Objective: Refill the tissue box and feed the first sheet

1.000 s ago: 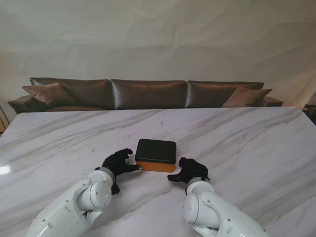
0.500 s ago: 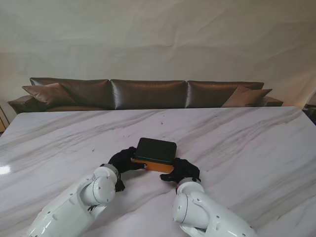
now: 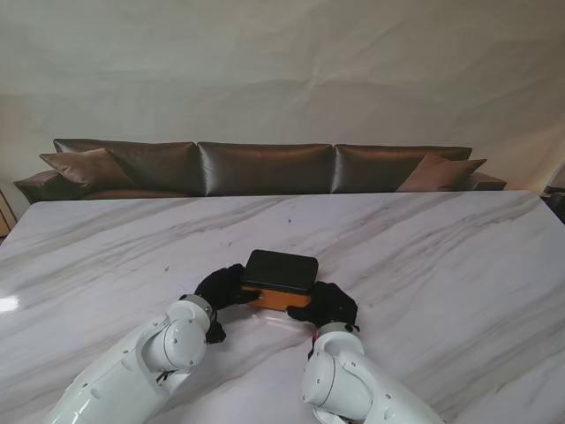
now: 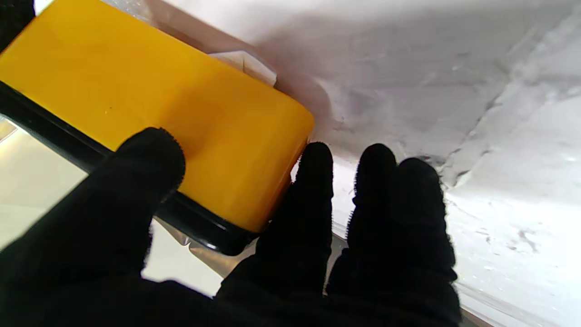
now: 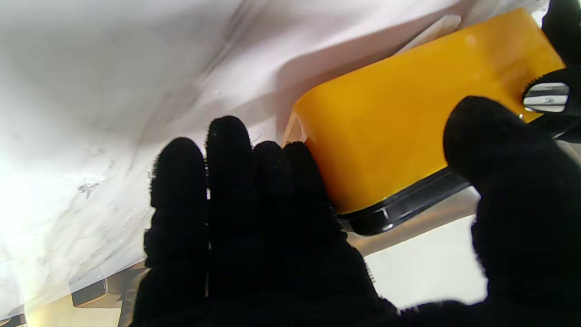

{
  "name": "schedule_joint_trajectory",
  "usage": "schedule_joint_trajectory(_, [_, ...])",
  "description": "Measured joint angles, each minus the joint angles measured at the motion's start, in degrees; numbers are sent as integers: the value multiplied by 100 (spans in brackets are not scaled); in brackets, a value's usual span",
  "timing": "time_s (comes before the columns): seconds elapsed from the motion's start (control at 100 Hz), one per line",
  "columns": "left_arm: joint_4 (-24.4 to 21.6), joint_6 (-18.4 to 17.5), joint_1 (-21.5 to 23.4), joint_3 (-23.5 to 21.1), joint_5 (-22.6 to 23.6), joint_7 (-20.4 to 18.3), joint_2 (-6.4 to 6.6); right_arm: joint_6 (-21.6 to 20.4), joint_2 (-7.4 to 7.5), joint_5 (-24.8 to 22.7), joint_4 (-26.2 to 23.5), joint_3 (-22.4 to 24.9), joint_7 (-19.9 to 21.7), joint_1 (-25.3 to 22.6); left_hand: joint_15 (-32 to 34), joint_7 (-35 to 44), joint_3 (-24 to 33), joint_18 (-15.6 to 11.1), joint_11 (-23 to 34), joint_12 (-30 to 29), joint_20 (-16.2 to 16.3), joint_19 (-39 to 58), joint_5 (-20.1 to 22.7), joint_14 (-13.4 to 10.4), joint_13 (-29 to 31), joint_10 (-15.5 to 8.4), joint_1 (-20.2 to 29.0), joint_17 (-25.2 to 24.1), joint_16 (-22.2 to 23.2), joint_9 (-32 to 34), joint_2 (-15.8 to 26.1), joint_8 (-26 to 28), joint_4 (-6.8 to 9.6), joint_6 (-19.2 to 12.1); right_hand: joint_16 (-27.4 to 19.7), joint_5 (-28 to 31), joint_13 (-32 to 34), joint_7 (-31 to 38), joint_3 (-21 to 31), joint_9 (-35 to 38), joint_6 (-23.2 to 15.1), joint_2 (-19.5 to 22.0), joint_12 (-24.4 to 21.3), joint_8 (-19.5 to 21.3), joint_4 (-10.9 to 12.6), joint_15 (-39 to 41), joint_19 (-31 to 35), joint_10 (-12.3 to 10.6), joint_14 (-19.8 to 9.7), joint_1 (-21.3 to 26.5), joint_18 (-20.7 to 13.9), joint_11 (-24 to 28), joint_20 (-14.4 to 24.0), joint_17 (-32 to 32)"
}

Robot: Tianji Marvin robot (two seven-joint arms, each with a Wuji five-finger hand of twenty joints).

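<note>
The tissue box point(image 3: 280, 278) has an orange body and a black lid. It is tilted, its near edge raised off the marble table point(image 3: 441, 256). My left hand point(image 3: 225, 287) grips its left end, the thumb on the orange side point(image 4: 150, 113) and the fingers point(image 4: 313, 204) at the corner. On the opposite end my right hand point(image 3: 328, 305) holds on, fingers point(image 5: 272, 181) wrapped round the corner of the orange body point(image 5: 399, 136) and the thumb across its side. A white scrap shows beside the box in both wrist views; what it is I cannot tell.
A dark leather sofa point(image 3: 265, 168) with cushions runs along the far edge of the table. A pale wall rises behind it.
Both hands closed in from either side onto the box ends. The box then lifted and tilted slightly between them.
</note>
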Motion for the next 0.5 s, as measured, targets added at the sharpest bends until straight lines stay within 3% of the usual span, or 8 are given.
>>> schedule_joint_trajectory(0.19, [-253, -2, 172, -145, 114, 86, 29, -116, 39, -108, -305, 122, -1, -169, 164, 0, -61, 0, 64, 71, -59, 207, 436, -20, 306, 157, -84, 200, 15, 548, 26, 135, -60, 169, -3, 339, 197, 0, -55, 277, 77, -1, 7, 37, 0, 13, 69, 141, 100, 35, 57, 17, 0, 106])
schedule_joint_trajectory(0.32, [-446, -3, 291, -218, 198, 249, 38, -186, 116, -209, -583, 206, 11, -320, 634, 0, -339, 10, 212, 231, -133, 562, 848, -30, 643, 242, -32, 486, 161, 1007, 25, 136, -126, 223, -42, 535, 361, -32, -57, 459, 126, -1, 3, 31, 0, 25, 186, 222, 197, 35, 144, 0, 0, 208])
schedule_joint_trajectory(0.5, [-603, -105, 415, -318, 197, 459, 24, -259, 161, -243, -761, 293, 16, -449, 1151, 0, -516, 145, 730, 582, -139, 1061, 1658, -39, 1232, 581, -25, 1015, 336, 1771, 25, 196, -199, 438, -43, 1126, 892, 206, 29, 1157, 82, -174, 180, -562, -467, 214, 515, 284, 384, 51, 420, -181, 0, 566])
